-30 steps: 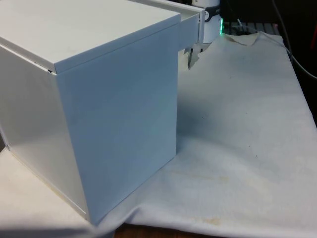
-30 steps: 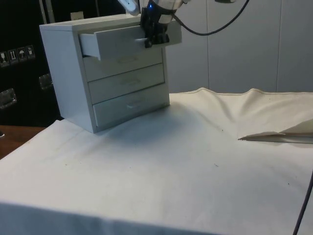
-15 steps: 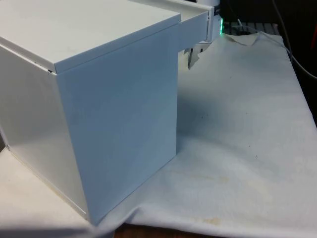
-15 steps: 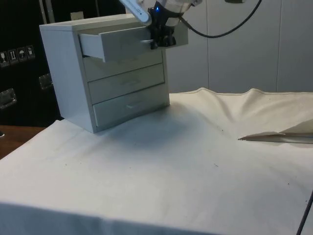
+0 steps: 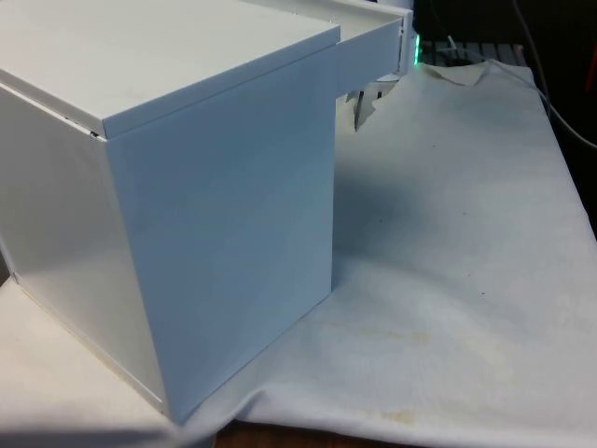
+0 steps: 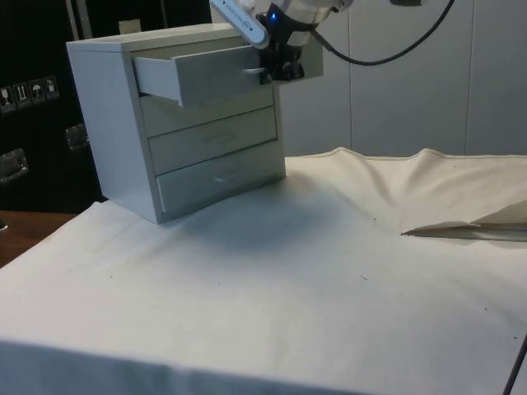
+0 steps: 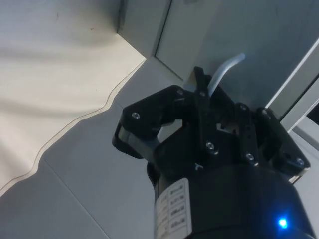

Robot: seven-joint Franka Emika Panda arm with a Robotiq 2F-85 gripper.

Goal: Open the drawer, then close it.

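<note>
- Currently the top drawer [image 6: 202, 72] of the white chest of drawers [image 6: 115, 123] stands pulled well out from the chest's front; the three drawers below it sit flush.
- Chest sits on the white cloth [image 6: 313, 271], towards the side view's left. In the front view it turns a blank side panel to the camera, with the open drawer's side [image 5: 368, 51] jutting past its far edge.
- Handle [image 7: 227, 69]: a slim, pale curved bar on the drawer front. That looks the only sensible place to take hold; the front is otherwise flat and smooth, nothing to pinch.
- Handling, as a judgement: rigid painted board, probably light, with nothing seen inside from here. It should slide along one straight line only, so pull or push square to the front. An off-axis force could rack the drawer or shift the whole chest on the cloth, which looks loose and wrinkled.
- Gripper [image 6: 280, 67]: right at the drawer front, at handle height, arm reaching in from above.
- Wrist view has the black fingers [image 7: 149, 112] drawn in narrow, with the pale handle passing up between them; I read it as closed around the handle, though the contact faces themselves are hidden.
- Opening looks near done; closing needs only a straight push back.
</note>
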